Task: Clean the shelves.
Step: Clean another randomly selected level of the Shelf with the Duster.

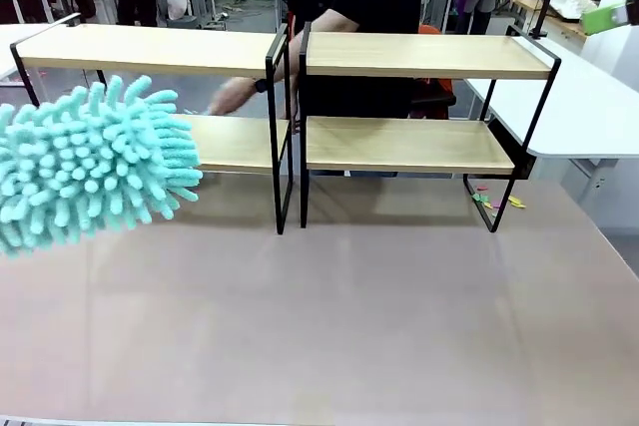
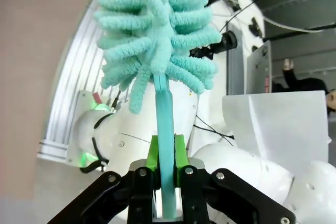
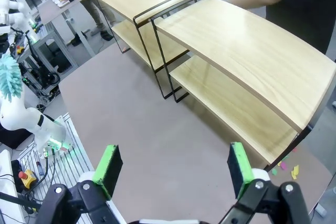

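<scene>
Shelves [image 1: 404, 57] stand side by side at the worktop's [image 1: 329, 316] far half, boards bare; I judge wiping not begun yet. My left pincer [image 2: 167, 174] is clamped on the duster [image 1: 85, 162] handle, head up, short of the left rack. Right pincer [image 3: 173, 169] hovers above, jaws wide, empty.

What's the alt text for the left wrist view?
The left gripper is shut on the handle of a turquoise duster, whose fluffy head points up and away from the camera. Behind it are a white robot arm, cables and a strip of beige table.
</scene>
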Motion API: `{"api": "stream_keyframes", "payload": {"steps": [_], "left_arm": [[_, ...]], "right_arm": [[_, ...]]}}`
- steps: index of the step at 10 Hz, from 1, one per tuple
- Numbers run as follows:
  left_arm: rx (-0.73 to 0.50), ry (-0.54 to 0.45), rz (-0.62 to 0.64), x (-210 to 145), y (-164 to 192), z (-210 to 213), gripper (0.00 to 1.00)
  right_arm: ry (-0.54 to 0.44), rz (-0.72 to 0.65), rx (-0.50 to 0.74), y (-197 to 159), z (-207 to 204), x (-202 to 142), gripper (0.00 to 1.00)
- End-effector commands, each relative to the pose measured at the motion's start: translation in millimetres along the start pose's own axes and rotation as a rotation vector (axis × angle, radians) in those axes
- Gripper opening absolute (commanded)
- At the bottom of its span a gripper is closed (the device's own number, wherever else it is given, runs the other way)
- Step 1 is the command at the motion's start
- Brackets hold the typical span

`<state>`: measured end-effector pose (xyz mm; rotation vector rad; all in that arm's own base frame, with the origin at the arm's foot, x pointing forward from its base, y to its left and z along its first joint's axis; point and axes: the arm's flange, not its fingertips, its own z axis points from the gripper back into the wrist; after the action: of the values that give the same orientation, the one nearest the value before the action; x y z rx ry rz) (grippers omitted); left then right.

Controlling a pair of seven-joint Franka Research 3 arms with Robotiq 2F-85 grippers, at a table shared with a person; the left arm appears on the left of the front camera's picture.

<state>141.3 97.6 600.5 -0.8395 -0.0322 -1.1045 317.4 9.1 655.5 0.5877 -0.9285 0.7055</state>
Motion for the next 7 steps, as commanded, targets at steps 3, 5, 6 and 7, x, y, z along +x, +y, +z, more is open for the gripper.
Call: {"api": "stream_keyframes", "payload": {"steps": [3, 5, 6, 7], "left_arm": [[0.006, -0.015, -0.021, -7, -5, 0, 0.13], [0.006, -0.015, -0.021, -7, -5, 0, 0.13], [0.006, -0.015, -0.021, -7, -5, 0, 0.13], [0.006, -0.015, -0.021, -7, -5, 0, 0.13]], "right_arm": [[-0.004, 0.002, 0.002, 0, 0, 1, 1.0], [-0.004, 0.002, 0.002, 0, 0, 1, 1.0], [-0.004, 0.002, 0.002, 0, 0, 1, 1.0], [-0.004, 0.002, 0.002, 0, 0, 1, 1.0]]}}
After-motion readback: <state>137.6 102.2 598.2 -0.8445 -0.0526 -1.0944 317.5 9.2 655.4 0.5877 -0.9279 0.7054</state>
